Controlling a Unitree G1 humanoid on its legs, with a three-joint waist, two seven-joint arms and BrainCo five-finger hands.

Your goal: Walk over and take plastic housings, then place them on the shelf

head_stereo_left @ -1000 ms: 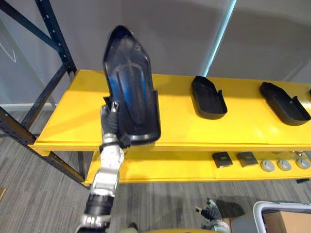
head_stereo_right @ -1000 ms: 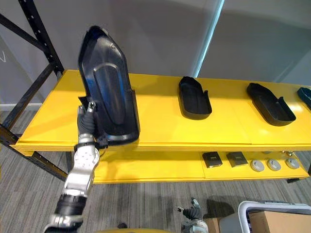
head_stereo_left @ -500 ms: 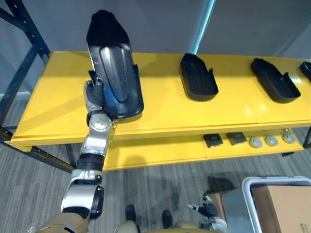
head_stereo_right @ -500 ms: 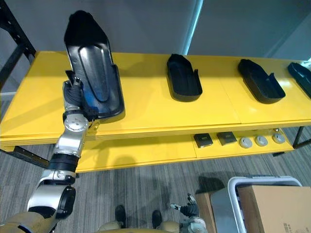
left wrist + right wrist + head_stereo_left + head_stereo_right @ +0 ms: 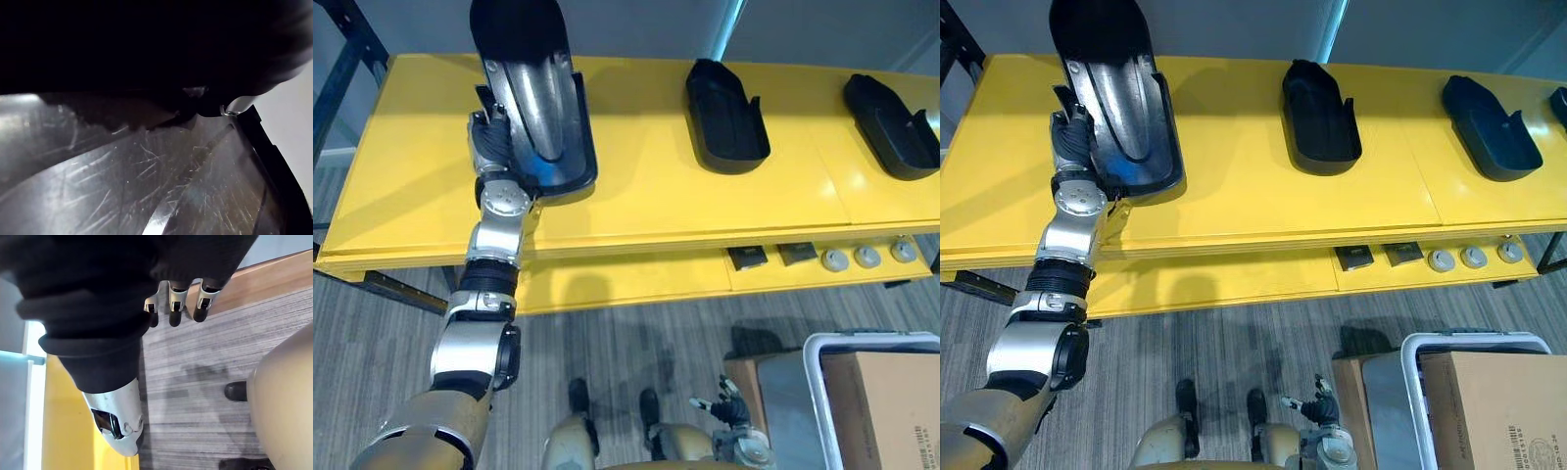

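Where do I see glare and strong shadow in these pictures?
Left eye view: a bright glare streak runs down the glossy black plastic housing, which casts a soft shadow on the yellow shelf. Left wrist view: much of the picture is in deep shadow, while light catches fine scratches on the housing.

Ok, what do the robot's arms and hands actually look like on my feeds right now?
The left arm is silver-grey, built of jointed segments with black rings between them and a round silver joint at the wrist. The left hand wears a dark ribbed cover. The right hand has the same dark ribbed cover, and its silver fingers end in dark tips.
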